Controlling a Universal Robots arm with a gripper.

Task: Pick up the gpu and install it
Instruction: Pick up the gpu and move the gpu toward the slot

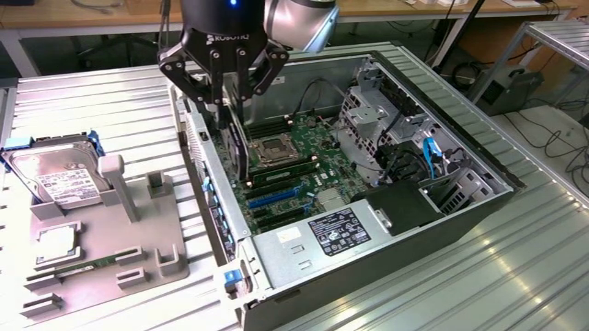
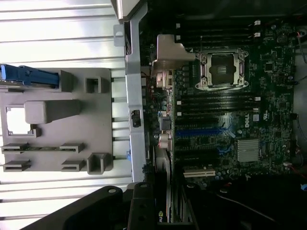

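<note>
case (image 1: 304,272): open tower on its side on the bench (image 1: 515,276), centre to lower right of the exterior view; motherboard (image 1: 292,176) exposed.
end effector (image 1: 225,102): upper centre, over the case wall on the exterior view's left; clenched on the gpu.
gpu (image 1: 237,148): held on edge, hanging inside the case just beside that wall, over the motherboard; seated or not, cannot tell.
fixture (image 1: 152,241): grey, lower left; hard drive (image 1: 57,178) at its upper-left end.

The gpu (image 1: 236,141) is a thin dark card standing on edge, upright, clamped at its top by the gripper (image 1: 227,103). It hangs inside the open case (image 1: 460,214) at the exterior view's left, over the motherboard (image 1: 308,169); contact unclear.
</note>
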